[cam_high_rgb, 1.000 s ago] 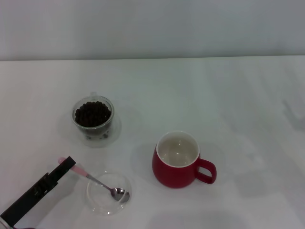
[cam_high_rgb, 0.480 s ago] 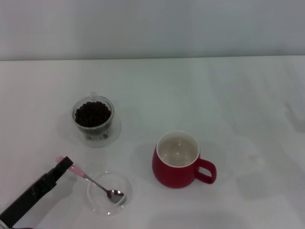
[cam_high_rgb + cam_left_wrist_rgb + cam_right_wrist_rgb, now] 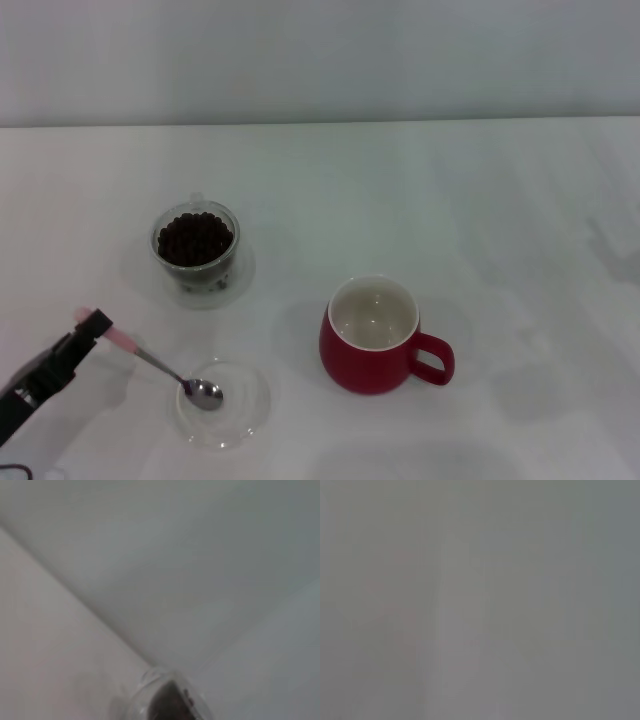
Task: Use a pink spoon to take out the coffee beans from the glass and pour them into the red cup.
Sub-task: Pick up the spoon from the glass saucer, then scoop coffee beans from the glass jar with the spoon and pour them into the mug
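In the head view my left gripper [image 3: 92,326] is at the lower left, shut on the pale pink handle of the pink spoon [image 3: 160,367]. The spoon slopes down to the right, its silver bowl over the left part of a flat clear glass dish [image 3: 245,405]. The glass [image 3: 195,245] holding the coffee beans [image 3: 194,238] stands farther back, apart from the gripper; the left wrist view shows the glass [image 3: 165,700] at its lower edge. The red cup [image 3: 375,335] stands to the right, empty, with its handle pointing right. My right gripper is out of view.
The white table [image 3: 450,200] runs back to a pale wall [image 3: 320,60]. A thin clear saucer lies under the glass. The right wrist view shows only a flat grey blur.
My left gripper has moved left and a little up with the spoon. The spoon's bowl has slid from the dish's right side to its left part.
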Tool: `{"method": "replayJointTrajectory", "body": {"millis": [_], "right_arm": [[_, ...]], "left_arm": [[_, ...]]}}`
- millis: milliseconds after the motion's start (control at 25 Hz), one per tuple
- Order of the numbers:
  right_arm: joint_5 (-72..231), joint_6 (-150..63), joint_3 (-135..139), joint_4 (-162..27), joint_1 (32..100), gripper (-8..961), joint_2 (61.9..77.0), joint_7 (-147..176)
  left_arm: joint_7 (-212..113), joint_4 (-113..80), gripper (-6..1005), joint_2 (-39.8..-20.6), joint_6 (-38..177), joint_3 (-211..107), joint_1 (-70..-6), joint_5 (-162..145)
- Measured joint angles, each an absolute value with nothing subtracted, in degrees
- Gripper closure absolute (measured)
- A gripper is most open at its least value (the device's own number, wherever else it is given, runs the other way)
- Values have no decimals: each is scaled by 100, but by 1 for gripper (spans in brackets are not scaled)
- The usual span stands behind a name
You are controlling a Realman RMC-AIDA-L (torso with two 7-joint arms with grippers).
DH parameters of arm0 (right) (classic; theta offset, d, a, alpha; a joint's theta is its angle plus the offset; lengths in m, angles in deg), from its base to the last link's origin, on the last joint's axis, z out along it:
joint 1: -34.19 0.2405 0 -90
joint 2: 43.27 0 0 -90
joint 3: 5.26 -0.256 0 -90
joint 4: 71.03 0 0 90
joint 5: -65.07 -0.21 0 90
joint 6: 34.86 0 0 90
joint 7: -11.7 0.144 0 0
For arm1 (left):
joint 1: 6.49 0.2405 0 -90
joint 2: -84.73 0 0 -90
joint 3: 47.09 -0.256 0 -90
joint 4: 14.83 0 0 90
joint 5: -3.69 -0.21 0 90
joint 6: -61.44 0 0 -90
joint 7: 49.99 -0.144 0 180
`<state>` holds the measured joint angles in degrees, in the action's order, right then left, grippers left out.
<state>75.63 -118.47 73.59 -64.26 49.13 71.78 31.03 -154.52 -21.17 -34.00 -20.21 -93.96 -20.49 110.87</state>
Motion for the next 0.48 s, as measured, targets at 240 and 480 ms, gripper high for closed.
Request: {"method": "replayJointTrajectory", "body": {"millis": [240,480], "right_arm": [[7563,-11869,7426,-6427,4913,146,7182,3110],[7562,-12046,7528,-6435,4913,146,7187,3135]], "left_arm": [[-15329,-2535,863,-3367,-2415,-9436,-2048,10897],[-15029,-3221,864,-3278,-2567,-9423,-2065,10708]]}}
